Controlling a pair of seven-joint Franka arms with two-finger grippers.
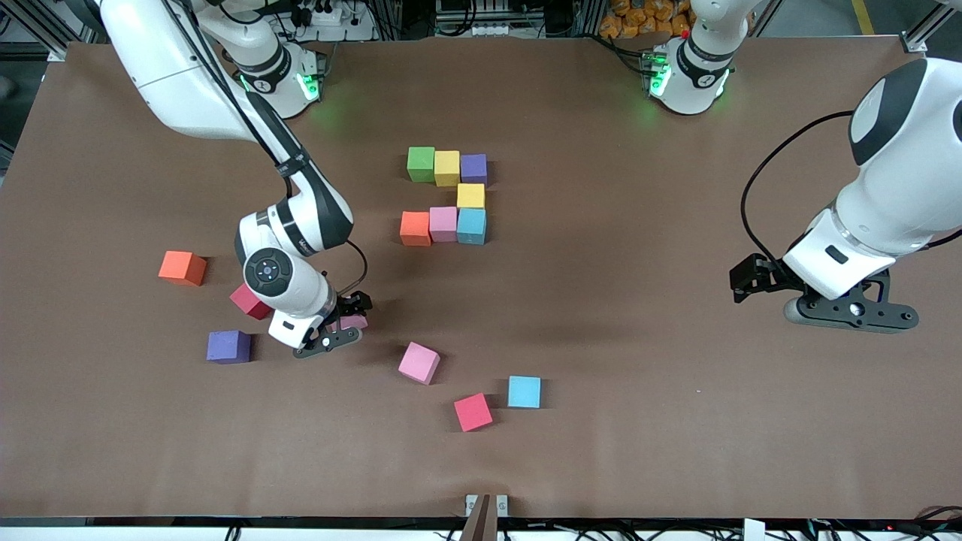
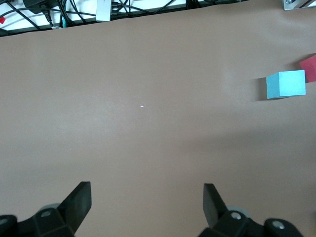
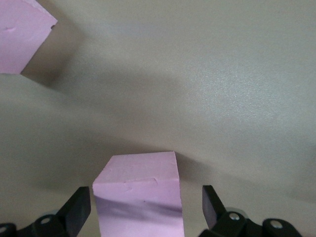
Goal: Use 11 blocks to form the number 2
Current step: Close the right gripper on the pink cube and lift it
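Block (image 3: 140, 195) between right hand (image 3: 143, 207) fingers

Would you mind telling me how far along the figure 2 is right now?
Seven blocks sit placed: top row, connector and middle row. The right gripper is open around a pink block, not yet gripped. The left gripper waits open over bare table. Four cubes remain: a lower connector and the bottom row.

Right hand (image 1: 336, 330) over pink block (image 1: 352, 322)
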